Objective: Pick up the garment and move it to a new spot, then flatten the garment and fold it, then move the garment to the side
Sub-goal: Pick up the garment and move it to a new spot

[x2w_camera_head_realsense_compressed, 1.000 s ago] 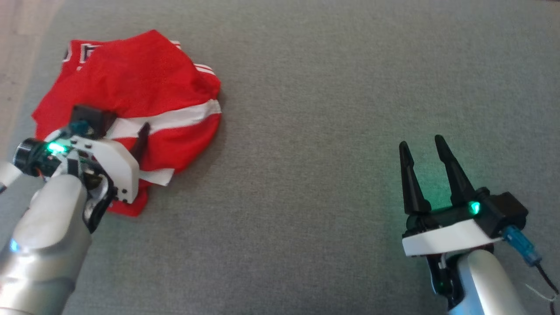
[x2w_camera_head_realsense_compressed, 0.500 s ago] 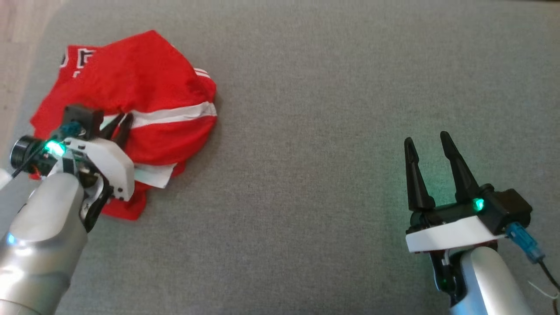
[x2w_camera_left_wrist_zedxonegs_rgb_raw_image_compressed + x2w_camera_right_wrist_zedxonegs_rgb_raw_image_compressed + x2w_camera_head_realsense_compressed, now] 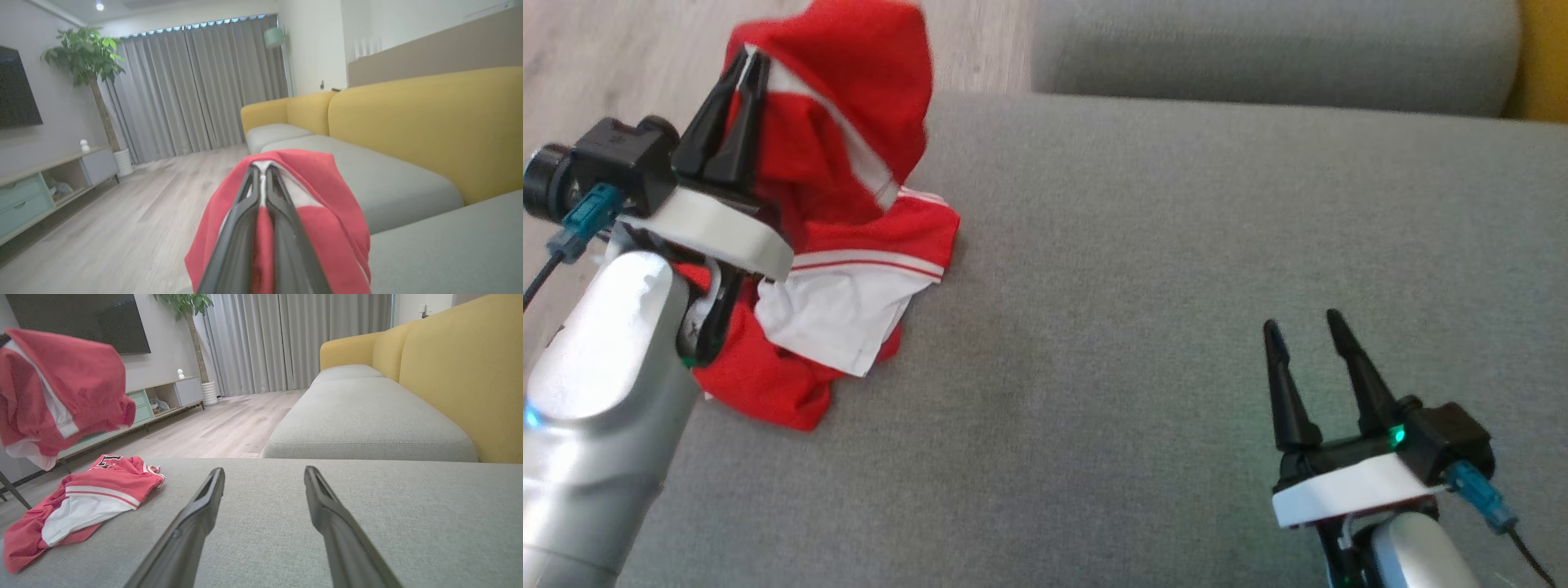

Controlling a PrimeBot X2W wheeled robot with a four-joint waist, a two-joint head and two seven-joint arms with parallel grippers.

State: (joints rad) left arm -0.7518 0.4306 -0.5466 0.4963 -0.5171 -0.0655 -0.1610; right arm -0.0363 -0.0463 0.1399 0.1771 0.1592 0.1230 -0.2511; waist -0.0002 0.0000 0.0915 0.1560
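Room: grey sofa seat (image 3: 1176, 245) with a yellow backrest (image 3: 461, 367). Beyond it are a pale wood floor (image 3: 220, 428), grey curtains (image 3: 196, 90), a potted plant (image 3: 86, 57) and a dark TV (image 3: 77, 318) above a low cabinet (image 3: 41, 183).

Arm 1: the left hand (image 3: 752, 59) is high above the seat's edge. Its 2 fingers are pressed together, pinching a white-striped fold of the red garment (image 3: 866, 57) at their tips. The cloth drapes down from that hand. A separate garment, red with a white panel, lies heaped on the seat just below the hand.

Arm 2: the right hand (image 3: 1302, 321) is low over the seat, well apart from the garments, with its 2 fingers spread.
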